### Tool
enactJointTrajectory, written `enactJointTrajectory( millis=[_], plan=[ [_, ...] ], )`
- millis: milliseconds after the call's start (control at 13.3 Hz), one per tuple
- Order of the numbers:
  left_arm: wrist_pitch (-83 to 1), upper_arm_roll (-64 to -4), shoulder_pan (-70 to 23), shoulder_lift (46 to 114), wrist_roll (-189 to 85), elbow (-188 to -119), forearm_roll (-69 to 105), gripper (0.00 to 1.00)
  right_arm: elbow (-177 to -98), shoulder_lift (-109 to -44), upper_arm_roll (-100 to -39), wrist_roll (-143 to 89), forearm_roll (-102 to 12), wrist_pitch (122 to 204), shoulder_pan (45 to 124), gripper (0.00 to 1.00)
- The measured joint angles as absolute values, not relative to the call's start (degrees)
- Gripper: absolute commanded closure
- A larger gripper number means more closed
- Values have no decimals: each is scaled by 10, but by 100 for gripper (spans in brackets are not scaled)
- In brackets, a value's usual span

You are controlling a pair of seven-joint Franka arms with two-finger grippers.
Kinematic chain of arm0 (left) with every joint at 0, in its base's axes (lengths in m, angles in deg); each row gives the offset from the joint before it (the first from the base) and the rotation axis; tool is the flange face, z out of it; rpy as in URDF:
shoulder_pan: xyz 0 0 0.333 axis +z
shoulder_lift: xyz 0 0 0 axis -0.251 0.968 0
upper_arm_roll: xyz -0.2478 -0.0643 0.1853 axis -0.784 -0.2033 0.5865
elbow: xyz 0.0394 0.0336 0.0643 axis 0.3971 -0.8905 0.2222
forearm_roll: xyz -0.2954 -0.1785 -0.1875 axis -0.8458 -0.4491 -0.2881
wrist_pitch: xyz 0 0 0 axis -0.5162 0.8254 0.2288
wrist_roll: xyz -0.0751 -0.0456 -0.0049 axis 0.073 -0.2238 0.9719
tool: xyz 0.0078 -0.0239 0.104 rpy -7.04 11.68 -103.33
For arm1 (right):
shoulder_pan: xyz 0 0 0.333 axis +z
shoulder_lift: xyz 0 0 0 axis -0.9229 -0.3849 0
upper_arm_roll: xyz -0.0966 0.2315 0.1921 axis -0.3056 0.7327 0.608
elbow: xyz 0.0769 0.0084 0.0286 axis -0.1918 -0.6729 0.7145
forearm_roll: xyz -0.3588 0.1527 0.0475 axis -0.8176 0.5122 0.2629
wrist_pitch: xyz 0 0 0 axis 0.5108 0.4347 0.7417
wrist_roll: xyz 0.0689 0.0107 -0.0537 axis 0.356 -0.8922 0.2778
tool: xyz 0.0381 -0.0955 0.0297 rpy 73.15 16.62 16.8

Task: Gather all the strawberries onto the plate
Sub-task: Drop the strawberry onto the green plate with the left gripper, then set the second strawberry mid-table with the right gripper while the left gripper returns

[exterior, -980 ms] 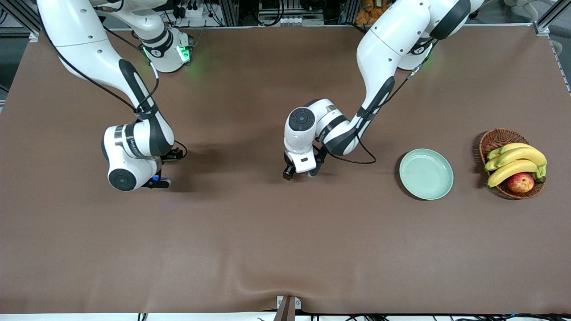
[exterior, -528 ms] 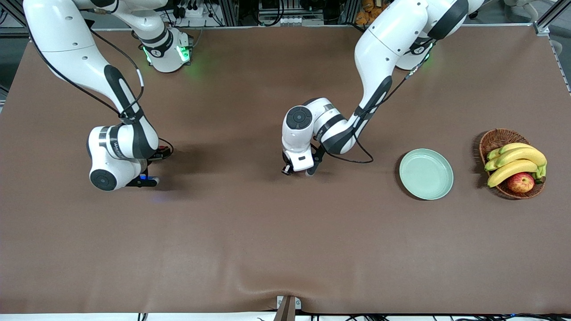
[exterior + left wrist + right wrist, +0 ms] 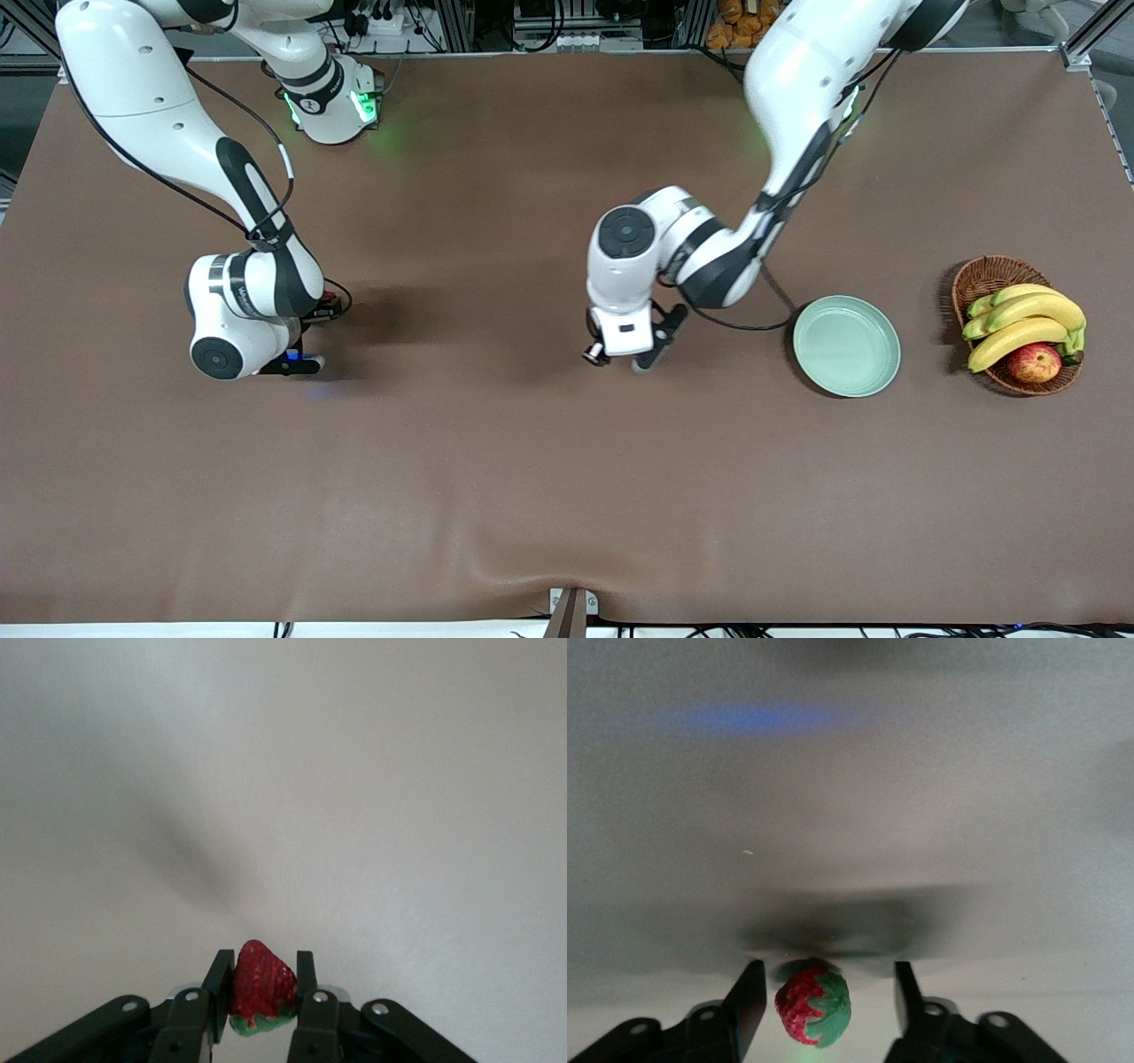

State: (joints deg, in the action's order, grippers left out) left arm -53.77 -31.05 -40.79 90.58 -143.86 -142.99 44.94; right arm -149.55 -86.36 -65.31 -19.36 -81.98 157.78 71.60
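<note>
In the left wrist view a red strawberry (image 3: 260, 985) with a green top is pinched between both fingers of my left gripper (image 3: 261, 967), which is shut on it over bare cloth. In the front view that gripper (image 3: 640, 358) hangs over the table's middle, beside the pale green plate (image 3: 803, 344), and its hand hides the berry. My right gripper (image 3: 828, 981) is open, its jaws on either side of a second strawberry (image 3: 813, 1006) lying on the cloth, with gaps on both sides. The right gripper (image 3: 297, 361) is low at the right arm's end.
A wicker basket (image 3: 985, 275) with bananas (image 3: 1028, 321) and an apple (image 3: 1034, 362) stands at the left arm's end, beside the plate. Brown cloth (image 3: 532, 496) covers the table, with a wrinkle at the edge nearest the front camera.
My left gripper has shut on its strawberry and carried it toward the plate. The right hand has shifted slightly toward the right arm's end of the table, and its jaws have narrowed around the other berry.
</note>
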Motion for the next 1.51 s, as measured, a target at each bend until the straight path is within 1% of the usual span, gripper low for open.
enactJointTrajectory(
  millis=[151, 302, 377, 452, 528, 754, 905, 1056, 1131, 1207, 1282, 1357, 1508],
  plan=[
    [-512, -329, -355, 854, -1332, -1461, 448, 100, -1495, -862, -652, -194, -819, 1577, 716, 59],
    [-483, -368, -271, 814, -1213, -1503, 441, 100, -1495, -861, -650, -194, -819, 1574, 716, 69],
    [-466, -390, -224, 801, -1154, -1521, 438, 100, -1495, -861, -650, -194, -819, 1572, 716, 79],
    [-451, -411, -177, 793, -1098, -1538, 437, 100, -1495, -861, -650, -194, -819, 1572, 716, 91],
    [-444, -430, -131, 788, -1042, -1553, 437, 100, -1495, -861, -650, -194, -819, 1571, 716, 99],
    [-444, -455, -14, 786, -881, -1598, 436, 100, -1481, -860, -648, -193, -784, 1570, 719, 100],
    [-455, -457, 29, 787, -813, -1624, 436, 100, -1445, -858, -645, -194, -705, 1561, 735, 100],
    [-488, -458, 52, 791, -765, -1655, 436, 100, -1401, -856, -643, -188, -614, 1556, 778, 100],
    [-508, -458, 66, 795, -740, -1669, 436, 83, -1385, -856, -642, -173, -566, 1558, 809, 100],
    [-522, -458, 81, 802, -718, -1677, 436, 52, -1373, -856, -641, -143, -523, 1571, 843, 100],
    [-529, -458, 93, 808, -703, -1680, 436, 23, -1367, -858, -641, -105, -490, 1595, 877, 100],
    [-532, -458, 99, 812, -695, -1680, 436, 0, -1365, -862, -640, -74, -462, 1627, 912, 100],
    [-534, -461, 100, 811, -694, -1679, 436, 0, -1360, -883, -640, -44, -394, 1702, 979, 100]
  ],
)
